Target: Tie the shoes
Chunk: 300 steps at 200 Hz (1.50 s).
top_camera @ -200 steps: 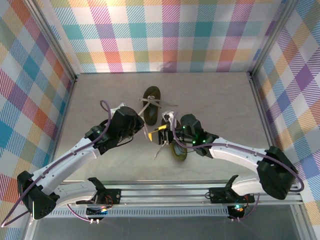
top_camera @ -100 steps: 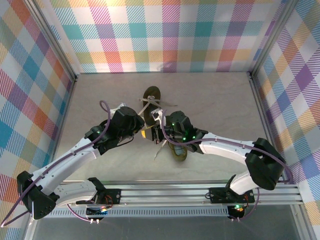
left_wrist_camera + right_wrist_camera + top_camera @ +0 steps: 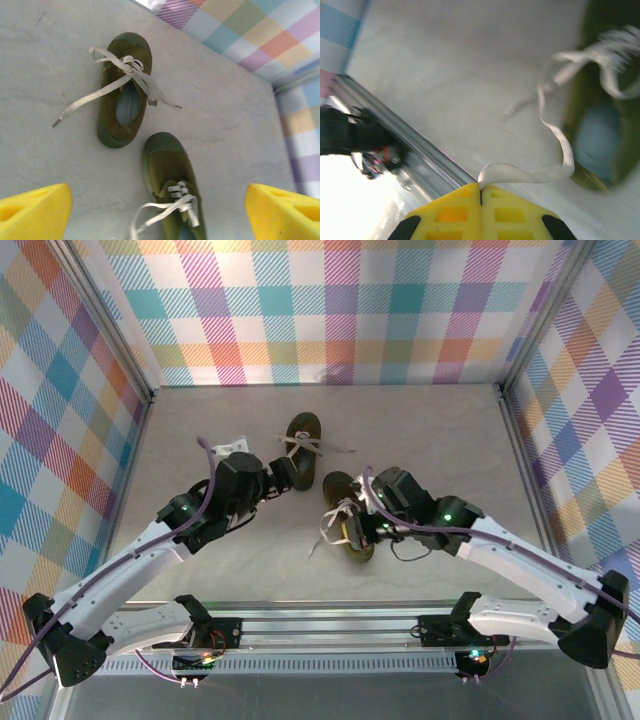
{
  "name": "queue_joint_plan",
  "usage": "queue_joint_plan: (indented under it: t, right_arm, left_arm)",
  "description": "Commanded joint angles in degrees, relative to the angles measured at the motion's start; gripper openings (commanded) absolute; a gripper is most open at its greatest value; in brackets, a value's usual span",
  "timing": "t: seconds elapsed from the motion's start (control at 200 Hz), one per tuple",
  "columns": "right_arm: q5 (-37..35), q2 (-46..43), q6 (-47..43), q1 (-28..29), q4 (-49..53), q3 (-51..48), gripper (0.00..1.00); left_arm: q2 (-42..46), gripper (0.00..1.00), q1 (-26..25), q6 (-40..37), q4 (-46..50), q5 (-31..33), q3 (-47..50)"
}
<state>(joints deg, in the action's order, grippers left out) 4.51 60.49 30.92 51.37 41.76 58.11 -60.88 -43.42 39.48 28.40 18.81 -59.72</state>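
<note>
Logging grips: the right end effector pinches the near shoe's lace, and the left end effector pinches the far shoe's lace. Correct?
The left part is wrong: the left end effector is open and holds nothing, as the left wrist view shows. The right end effector does pinch the lace of the near shoe.

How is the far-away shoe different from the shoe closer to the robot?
The near shoe has one lace pinched in the shut right gripper and hanging in a slack curve. The far shoe has its laces lying loose, with nothing holding them. The far shoe sits farther back on the table, and the near shoe sits closer to the front. Both are dark olive with pale laces.
</note>
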Motion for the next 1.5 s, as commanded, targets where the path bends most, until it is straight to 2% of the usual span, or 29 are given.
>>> queue_joint_plan:
  t: [0.0,0.145,0.245,0.465,0.605,0.69,0.77,0.785,0.795,0.84,0.865,0.92,0.95,0.99,1.045,1.26,1.39,1.495]
  right_arm:
    - [-11.49,-4.0,2.21,-2.92,19.94,3.22,0.0]
    - [-18.09,-6.11,1.42,-9.63,21.75,4.65,0.0]
    - [-17.15,-5.87,-0.12,-15.88,17.71,4.03,0.0]
    - [-4.18,1.81,-2.77,-26.38,2.72,1.03,0.0]
    - [6.85,8.7,-0.16,-34.11,-7.15,-0.12,0.0]
    - [13.7,15.67,-1.09,-36.61,-8.62,2.88,0.0]
    - [14.16,21.67,-2.21,-37.46,-8.28,6.52,0.0]
    - [12.97,22.48,-2.0,-37.67,-8.0,7.17,0.03]
    - [11.88,22.96,-1.69,-37.84,-7.79,7.54,0.09]
    - [5.67,24.36,0.84,-39.24,-6.82,8.48,0.45]
    - [1.26,24.34,2.3,-39.85,-6.65,8.27,0.6]
    - [-9.26,22.35,4.0,-40.01,-7.74,6.18,0.84]
    - [-13.47,20.89,4.4,-39.76,-8.04,4.9,0.88]
    - [-17.34,19.06,3.87,-39.12,-8.35,3.21,0.88]
    - [-18.99,17.85,2.66,-38.41,-6.89,2.22,0.86]
    - [-9.07,19.74,1.01,-35.93,-3.41,-0.99,0.64]
    - [-9.54,24.22,1.88,-32.75,-4.79,0.54,0.62]
    - [-11.07,30.08,1.02,-30.89,-5.26,4.1,0.6]
  left_arm:
    - [-2.48,0.89,-0.48,-10.39,-0.38,-4.65,-1.45]
    - [-4.23,0.85,-0.49,-13.24,-3.47,-11.13,-0.22]
    - [-5.86,0.79,-0.53,-15.8,-5.79,-15.3,0.88]
    - [-14.93,0.6,-0.65,-23.15,-13.68,-22.89,0.66]
    - [-20.29,0.58,-0.75,-24.59,-13.29,-21.95,-2.46]
    - [-20.44,0.58,-0.76,-24.28,-13.65,-21.32,-2.53]
    - [-19.79,0.58,-0.72,-23.64,-13.32,-19.68,-2.3]
    - [-19.65,0.58,-0.72,-23.46,-13.29,-19.22,-2.14]
    - [-19.5,0.59,-0.77,-23.31,-13.26,-18.96,-2.04]
    - [-18.84,0.61,-0.75,-22.55,-13.29,-17.49,-1.52]
    - [-18.48,0.63,-0.79,-22.08,-13.15,-16.62,-1.32]
    - [-17.9,0.67,-0.78,-21.14,-12.94,-14.99,-1.04]
    - [-17.64,0.69,-0.77,-20.8,-12.87,-14.21,-0.96]
    - [-17.35,0.7,-0.7,-20.67,-12.92,-13.63,-0.79]
    - [-17.3,0.7,-0.7,-20.85,-12.89,-13.31,-0.59]
    - [-20.31,0.64,-0.79,-22.71,-13.84,-17.11,-1.18]
    - [-19.9,0.64,-0.82,-21.95,-15.73,-16.75,-0.39]
    - [-17.24,0.67,-0.64,-19.42,-16.49,-12.33,1.36]
